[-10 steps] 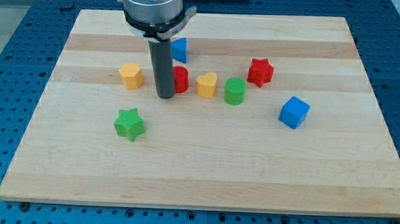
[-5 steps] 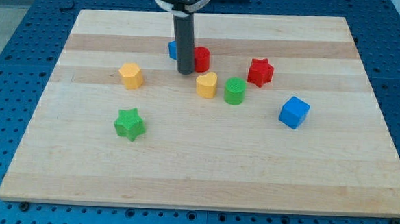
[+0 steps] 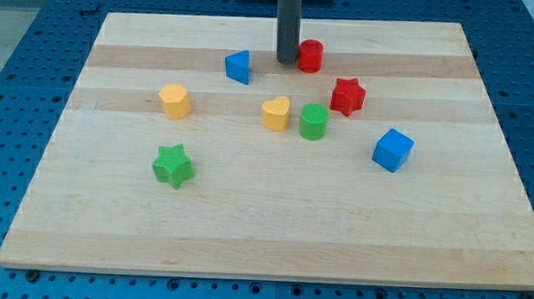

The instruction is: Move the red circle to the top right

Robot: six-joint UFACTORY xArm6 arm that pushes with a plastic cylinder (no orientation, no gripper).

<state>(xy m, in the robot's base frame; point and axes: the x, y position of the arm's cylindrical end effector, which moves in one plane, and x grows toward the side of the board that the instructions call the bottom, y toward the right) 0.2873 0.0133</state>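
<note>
The red circle [image 3: 310, 56] sits on the wooden board [image 3: 272, 223] near the view's top, a little right of centre. My tip [image 3: 285, 61] stands right against its left side, touching or nearly touching it. The dark rod rises straight up out of the view's top.
A blue triangular block [image 3: 239, 67] lies left of the tip. A red star [image 3: 347, 96], green cylinder [image 3: 313, 122], yellow heart [image 3: 275, 113], yellow hexagon [image 3: 174, 101], green star [image 3: 173, 166] and blue cube [image 3: 392, 150] lie below. The board's top edge is close behind the red circle.
My tip has pushed the red circle up and to the right, from beside the yellow heart to near the board's top. The blue triangular block is now uncovered. Other blocks stayed put.
</note>
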